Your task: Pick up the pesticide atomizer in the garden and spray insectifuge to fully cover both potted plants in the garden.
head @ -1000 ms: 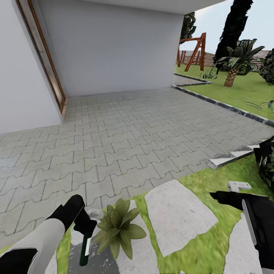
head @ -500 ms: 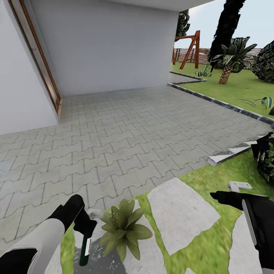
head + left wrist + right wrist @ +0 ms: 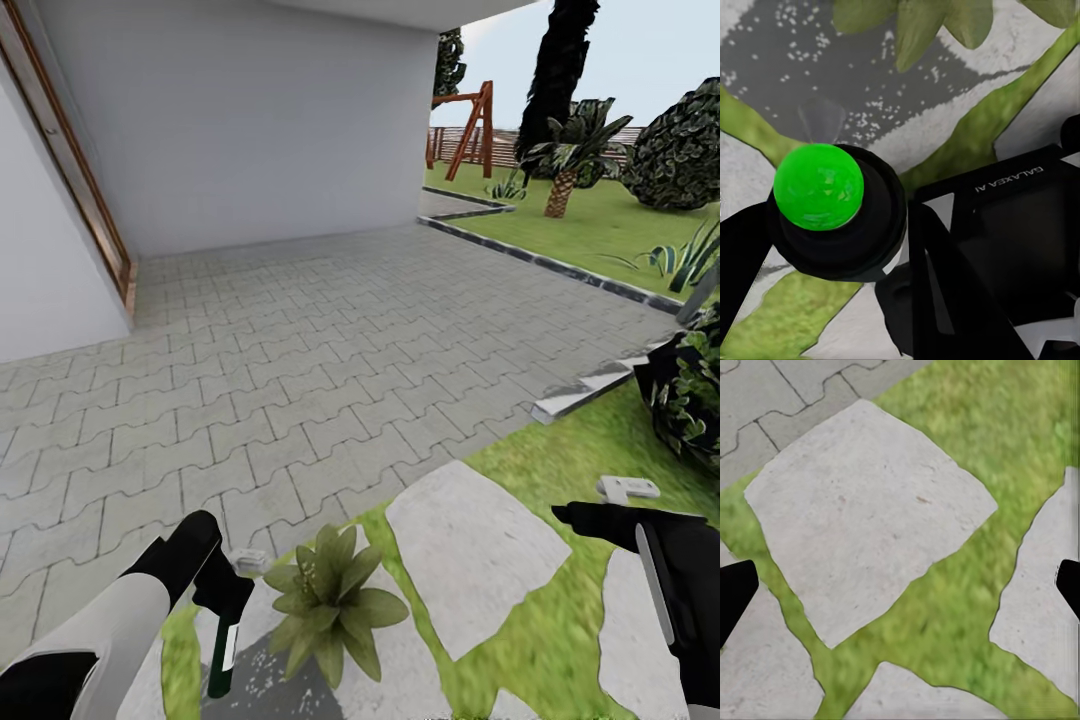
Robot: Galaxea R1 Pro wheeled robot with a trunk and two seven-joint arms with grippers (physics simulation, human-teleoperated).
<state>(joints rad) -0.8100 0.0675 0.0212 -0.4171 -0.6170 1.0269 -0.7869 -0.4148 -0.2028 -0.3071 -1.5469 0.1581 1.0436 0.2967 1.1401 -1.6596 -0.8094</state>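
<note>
Your left gripper (image 3: 222,592) is clenched on the pesticide atomizer (image 3: 221,655), bottle hanging below the fingers with its long axis nearly vertical, body down toward the wet-looking dark patch on the stepping stone (image 3: 262,680). In the left wrist view the atomizer's top (image 3: 818,187) shows bright green, not red, and white speckles dot the stone just past it, toward the leaves.

The potted plant (image 3: 328,598) sits just beside the bottle, toward your right side, leaves close to the gripper but not clearly touching. So the target is sideways from the atomizer and slightly ahead, at about the same height. Pot itself is hidden under the leaves. Which way the nozzle faces, can't tell.

Your right gripper (image 3: 600,505) is released, fingers wide, hovering over grass and a pale stepping stone (image 3: 870,514), holding nothing, well apart from the plant. The left arm is nearer by a lot.

Judgement: the spray needs the bottle aimed across toward the rosette; any swing right risks knocking the leaves. A second small plant I can't pick out for sure; leafy shrub (image 3: 690,395) at the far right is partly cut off.
</note>
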